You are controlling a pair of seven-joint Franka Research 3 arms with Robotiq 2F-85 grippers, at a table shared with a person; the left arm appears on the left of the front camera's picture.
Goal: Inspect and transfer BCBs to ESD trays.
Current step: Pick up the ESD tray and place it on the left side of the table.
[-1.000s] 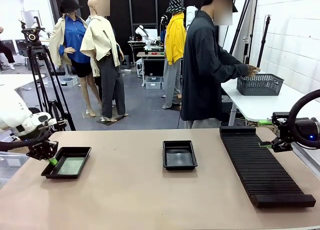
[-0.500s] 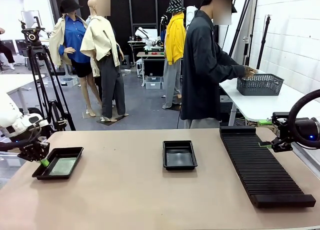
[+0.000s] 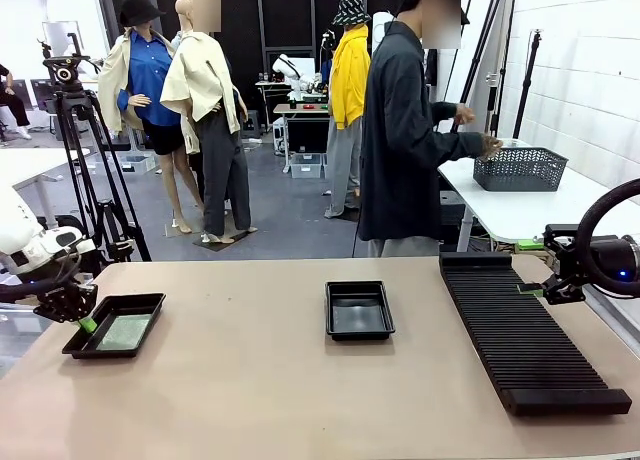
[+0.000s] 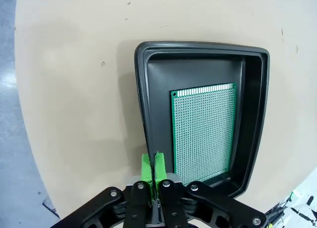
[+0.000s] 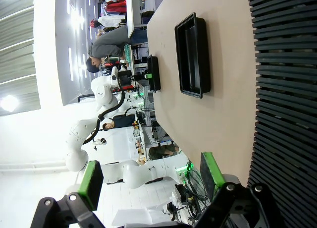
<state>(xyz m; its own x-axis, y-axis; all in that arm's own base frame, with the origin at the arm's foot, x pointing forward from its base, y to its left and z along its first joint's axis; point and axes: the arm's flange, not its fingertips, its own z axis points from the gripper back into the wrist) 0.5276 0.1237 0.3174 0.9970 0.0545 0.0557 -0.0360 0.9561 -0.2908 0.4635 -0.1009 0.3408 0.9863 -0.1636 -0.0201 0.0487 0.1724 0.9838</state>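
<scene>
It was a lab hall — grey floor, black wall panels. A camera tripod stood behind the bench, and a white side bench carried a mesh basket.

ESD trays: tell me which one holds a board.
The left tray, gripped at its rim by the left end effector, holds a green BCB; the middle tray is empty.
</scene>
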